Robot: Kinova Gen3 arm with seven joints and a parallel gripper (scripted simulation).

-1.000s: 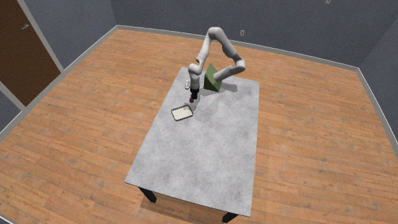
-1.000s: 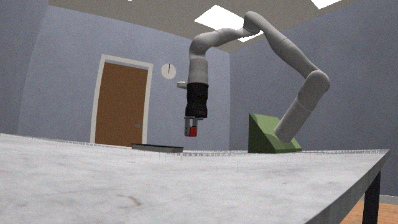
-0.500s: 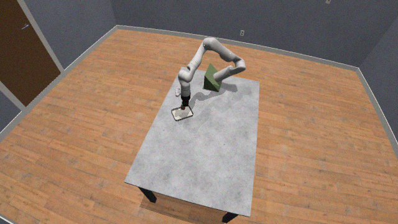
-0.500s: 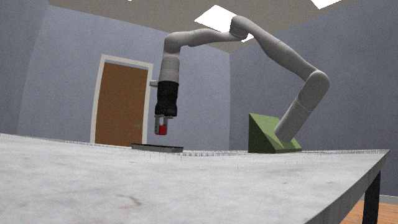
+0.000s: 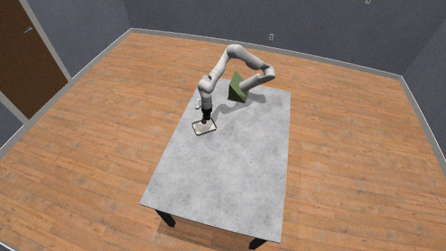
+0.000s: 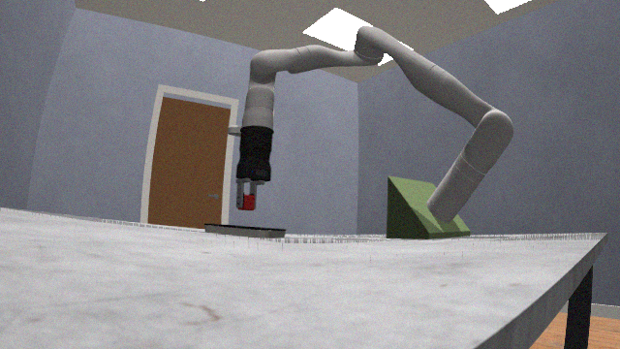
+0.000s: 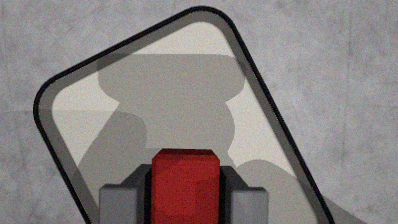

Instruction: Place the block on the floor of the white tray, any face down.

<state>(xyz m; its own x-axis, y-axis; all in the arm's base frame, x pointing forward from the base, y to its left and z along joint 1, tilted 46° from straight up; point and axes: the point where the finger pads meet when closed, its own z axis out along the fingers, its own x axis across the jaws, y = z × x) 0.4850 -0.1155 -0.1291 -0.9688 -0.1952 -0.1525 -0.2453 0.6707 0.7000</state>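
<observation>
Broadly, the grey bench [image 5: 244, 167] carries a green wedge-shaped mount [image 6: 404, 213] near its far edge, from which the arm [image 6: 436, 82] arches over toward the far left corner. Below its wrist lies the white tray [image 7: 75, 107], flat on the bench by the left edge. Clamped between the fingers of the gripper [image 6: 246, 196], the red block [image 7: 185, 182] hangs above the tray floor, clear of it.

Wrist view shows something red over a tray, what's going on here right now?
The gripper is shut on a red block and hangs above the white tray, which lies flat on the grey table. In the exterior view there is a visible gap between the block and the tray's rim, so it is not set down yet. The wrist view puts the block over the tray floor, inside the dark rim. A green wedge stands by the arm's base.
</observation>
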